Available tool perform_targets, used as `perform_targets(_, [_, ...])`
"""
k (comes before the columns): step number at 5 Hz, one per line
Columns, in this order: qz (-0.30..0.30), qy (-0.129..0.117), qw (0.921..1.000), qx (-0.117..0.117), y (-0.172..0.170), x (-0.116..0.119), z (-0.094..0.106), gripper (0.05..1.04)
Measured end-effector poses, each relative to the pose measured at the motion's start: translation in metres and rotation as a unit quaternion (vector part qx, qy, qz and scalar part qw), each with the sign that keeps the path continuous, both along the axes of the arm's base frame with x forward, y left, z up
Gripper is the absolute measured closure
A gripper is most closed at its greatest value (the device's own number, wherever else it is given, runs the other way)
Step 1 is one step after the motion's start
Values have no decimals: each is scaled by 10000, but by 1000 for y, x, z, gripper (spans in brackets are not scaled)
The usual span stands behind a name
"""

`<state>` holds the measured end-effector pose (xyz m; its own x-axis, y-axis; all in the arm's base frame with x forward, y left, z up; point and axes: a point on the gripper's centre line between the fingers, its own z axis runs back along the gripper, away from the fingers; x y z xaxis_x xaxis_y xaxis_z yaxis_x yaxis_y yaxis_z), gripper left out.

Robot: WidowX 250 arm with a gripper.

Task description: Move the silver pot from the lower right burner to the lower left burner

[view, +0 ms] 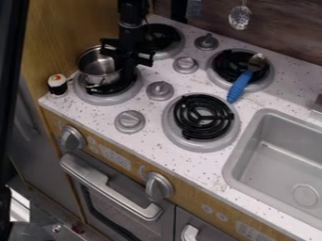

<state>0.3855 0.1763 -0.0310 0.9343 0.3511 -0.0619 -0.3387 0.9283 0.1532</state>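
Pot [100, 67] is sitting at the lower left burner [100, 100]; placing is probably finishing. Pincer [127, 62] is hanging alongside, grip indeterminable; withdrawal is likely coming next.

Polished metal gleams on a saucepan [99, 66] just beside the jaws of a matt black gripper [127, 57], above a smooth, speckled countertop [211, 164]. Right of the jaws in view, a spoon [240, 84] pairs a metal bowl with a blue, plastic-looking handle, while a shiny metal skimmer [239, 17] hangs higher up. Below the jaws runs a wood-grain front panel [195, 203]; well apart, lower right, lies a smooth, satin-grey sink [246, 141].
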Motion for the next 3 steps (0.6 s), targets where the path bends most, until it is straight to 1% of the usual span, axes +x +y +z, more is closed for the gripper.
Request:
perform_targets(1, [-17,-126,9997,-196,-10,1,9,551])
perform_targets(2, [-139,-377,9985,-378,-19,5,29,254])
perform_targets(3, [-290,-608,9961,-571,-30,6,47,81])
